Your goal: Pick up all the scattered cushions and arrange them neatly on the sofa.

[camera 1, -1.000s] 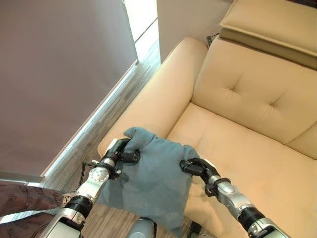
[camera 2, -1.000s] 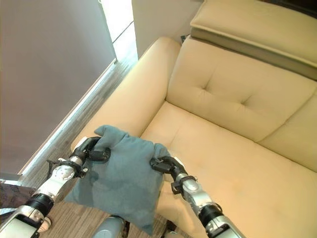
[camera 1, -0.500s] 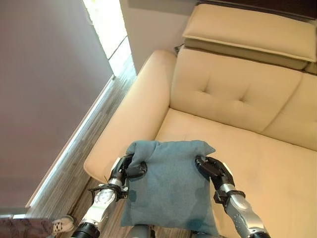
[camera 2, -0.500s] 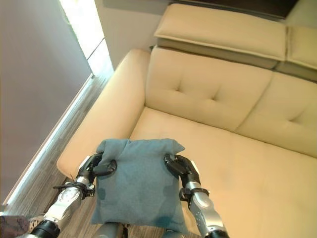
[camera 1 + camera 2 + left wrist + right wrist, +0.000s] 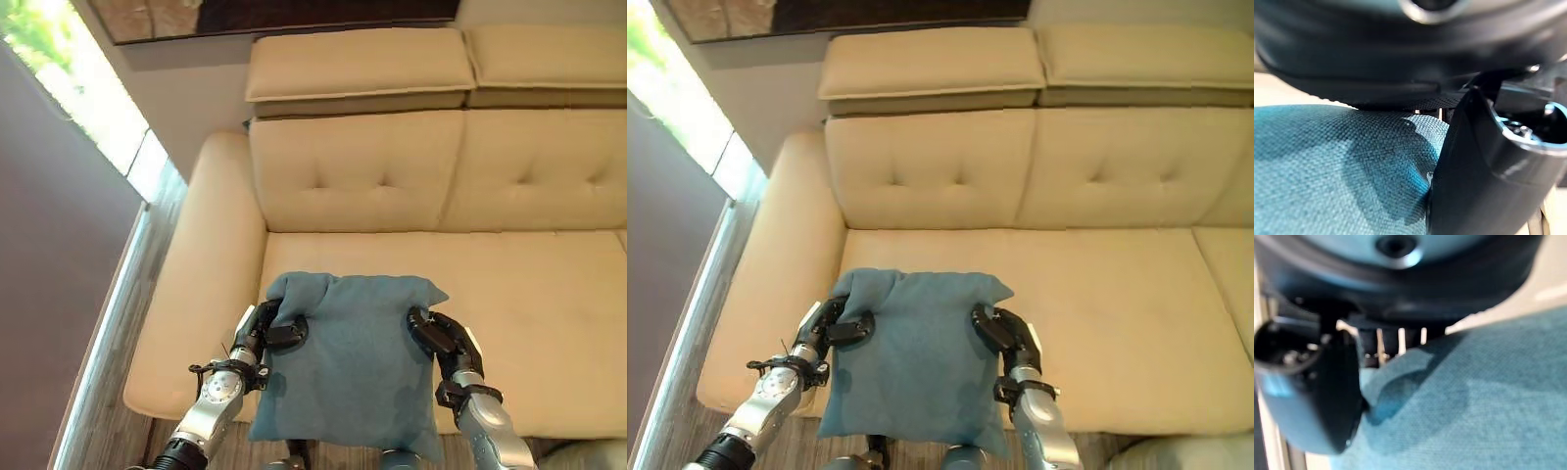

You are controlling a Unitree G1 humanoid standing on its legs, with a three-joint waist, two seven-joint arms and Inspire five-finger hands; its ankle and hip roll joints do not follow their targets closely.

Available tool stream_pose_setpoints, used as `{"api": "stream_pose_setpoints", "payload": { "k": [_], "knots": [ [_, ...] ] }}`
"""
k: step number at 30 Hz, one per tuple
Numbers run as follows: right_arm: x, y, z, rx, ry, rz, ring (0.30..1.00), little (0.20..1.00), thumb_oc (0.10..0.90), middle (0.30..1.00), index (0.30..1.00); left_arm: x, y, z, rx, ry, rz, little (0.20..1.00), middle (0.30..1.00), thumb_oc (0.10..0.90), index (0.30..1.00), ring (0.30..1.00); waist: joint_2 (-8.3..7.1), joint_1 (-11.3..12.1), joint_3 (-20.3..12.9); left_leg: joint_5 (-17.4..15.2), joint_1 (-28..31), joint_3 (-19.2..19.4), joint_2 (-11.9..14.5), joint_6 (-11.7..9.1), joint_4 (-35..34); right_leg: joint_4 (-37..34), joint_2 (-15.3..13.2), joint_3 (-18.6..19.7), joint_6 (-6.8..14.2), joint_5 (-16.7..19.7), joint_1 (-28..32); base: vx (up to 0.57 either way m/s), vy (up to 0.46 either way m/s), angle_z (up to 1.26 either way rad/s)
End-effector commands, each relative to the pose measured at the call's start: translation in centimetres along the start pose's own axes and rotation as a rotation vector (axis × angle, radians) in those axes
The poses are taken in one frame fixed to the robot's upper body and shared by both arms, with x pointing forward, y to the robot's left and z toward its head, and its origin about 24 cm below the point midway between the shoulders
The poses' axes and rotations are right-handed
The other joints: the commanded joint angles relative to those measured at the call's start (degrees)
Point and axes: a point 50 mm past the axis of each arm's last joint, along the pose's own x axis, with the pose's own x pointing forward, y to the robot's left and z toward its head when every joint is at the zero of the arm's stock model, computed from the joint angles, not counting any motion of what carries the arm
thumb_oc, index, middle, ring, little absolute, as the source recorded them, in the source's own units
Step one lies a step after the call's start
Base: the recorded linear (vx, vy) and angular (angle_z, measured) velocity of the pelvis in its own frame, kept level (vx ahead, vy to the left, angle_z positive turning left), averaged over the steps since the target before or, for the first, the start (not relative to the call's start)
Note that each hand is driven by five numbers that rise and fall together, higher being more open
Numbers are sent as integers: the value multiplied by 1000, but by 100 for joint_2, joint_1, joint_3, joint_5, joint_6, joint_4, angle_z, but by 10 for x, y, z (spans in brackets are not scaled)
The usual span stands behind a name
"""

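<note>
Left hand (image 5: 265,331) and right hand (image 5: 438,335) clamped on opposite upper corners of one teal cushion (image 5: 353,367), thumbs pinching the fabric against curled fingers, as confirmed close up in both wrist views where cloth bunches under each thumb. Held upright and hanging from the two grips, its top edge level and its lower edge dropping below the sofa's (image 5: 549,304) front edge. Suspended above the front of the left seat, near the left armrest (image 5: 201,284) but not touching it; whether brushing the seat surface cannot be told from these views. Beyond it, a bare cream seat running back to the tufted backrest (image 5: 353,176) and the padded headrests (image 5: 358,64) at the rear edge. No other cushions visible on the sofa. At the far left, a strip of wooden floor (image 5: 108,392) beside a bright window (image 5: 69,88). Step in hand, by the look of it: carrying the cushion in for placement, with the pick-up done and the setting-down not yet made. Next move likely calls for both arms reaching forward together toward the rear left corner of the seat, keeping the top edge level, leaning the cushion against the backrest, then loosening both grips at once so as not to tip it sideways.
</note>
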Motion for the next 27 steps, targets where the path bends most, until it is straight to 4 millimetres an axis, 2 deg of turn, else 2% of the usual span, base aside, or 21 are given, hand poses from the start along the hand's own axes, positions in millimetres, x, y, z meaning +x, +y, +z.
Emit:
{"api": "stream_pose_setpoints", "payload": {
  "k": [1,5,6,8,10,11,12,13,15,16,18,19,20,22,27],
  "knots": [
    [14,30,67,40,-314,111,300,300,400,300,300,18,-19,69,-13,-306,-92,300,300,400,300,300,111,244,-220,-917,387,-177,237,-160,65,1148,-625,-1145,328,-453,-93,-17,-205,-103],
    [8,25,53,47,-266,102,300,300,400,300,300,14,-16,61,-36,-281,-73,300,300,400,300,300,83,204,-296,-780,413,-160,413,-285,73,1117,-443,-1031,201,-658,-19,34,-282,-45],
    [6,25,47,51,-245,115,300,300,400,300,300,12,-16,55,-46,-259,-63,300,300,400,300,300,109,154,-316,-716,398,-150,604,-389,181,1057,-249,-1012,78,-782,43,3,-346,-18],
    [4,24,45,48,-238,117,300,300,400,300,300,11,-15,54,-53,-260,-55,300,300,400,300,300,128,127,-284,-733,262,-124,816,-475,658,967,-74,-1023,-71,-888,152,-22,-377,-22],
    [3,21,44,45,-236,114,300,300,400,300,300,9,-16,53,-70,-262,-53,300,300,400,300,300,81,133,-184,-654,60,-135,1046,-521,1308,902,84,-951,-243,-997,284,-25,-261,-19],
    [3,21,44,45,-236,114,300,300,400,300,300,9,-16,53,-70,-262,-53,300,300,400,300,300,86,130,-184,-663,49,-142,1055,-525,1327,900,92,-955,-247,-997,285,22,-210,-18],
    [2,19,42,29,-224,114,300,300,400,300,300,8,-17,51,-99,-256,-46,300,300,400,300,300,68,171,-116,-523,-97,-206,1090,-470,1794,863,166,-937,-369,-1059,386,31,-155,-19],
    [2,18,41,27,-221,116,300,300,400,300,300,7,-17,52,-108,-263,-44,300,300,400,300,300,64,205,-86,-465,-222,-324,1017,-450,1936,831,175,-945,-387,-1069,439,36,-170,-22],
    [3,17,40,19,-212,104,300,300,400,300,300,6,-17,55,-121,-280,-41,300,300,400,300,300,30,369,-48,-640,-699,-765,490,-366,1854,754,168,-896,-371,-1097,531,57,-56,-14],
    [3,17,40,24,-212,105,300,300,400,300,300,5,-18,56,-132,-285,-41,300,300,400,300,300,36,448,-42,-555,-830,-876,330,-380,1616,716,211,-894,-346,-1109,606,116,-21,-14],
    [3,16,38,21,-210,90,300,300,400,300,300,5,-18,55,-126,-280,-41,300,300,400,300,300,53,486,-82,-340,-979,-743,320,-474,1128,671,277,-944,-279,-1230,806,179,4,-11],
    [3,16,38,22,-209,85,300,300,400,300,300,5,-18,55,-126,-282,-38,300,300,400,300,300,75,520,-95,-184,-1041,-692,331,-446,956,675,290,-955,-281,-1169,774,185,57,3],
    [3,17,36,21,-205,91,300,300,400,300,300,4,-16,54,-120,-282,-32,300,300,400,300,300,98,540,-123,-203,-887,-717,317,-409,683,726,294,-913,-236,-1214,801,160,116,3],
    [2,20,34,22,-199,98,300,300,400,300,300,2,-16,49,-107,-267,-26,300,300,400,300,300,136,549,-246,-186,-805,-949,161,-330,550,746,273,-914,-172,-1245,909,225,129,-8],
    [-1,28,27,30,-172,124,300,300,400,300,300,-1,-10,39,-74,-222,2,300,300,400,300,300,66,554,-468,-354,-543,-923,-61,-152,473,779,33,-885,-27,-1207,999,192,178,6]
  ]
}}
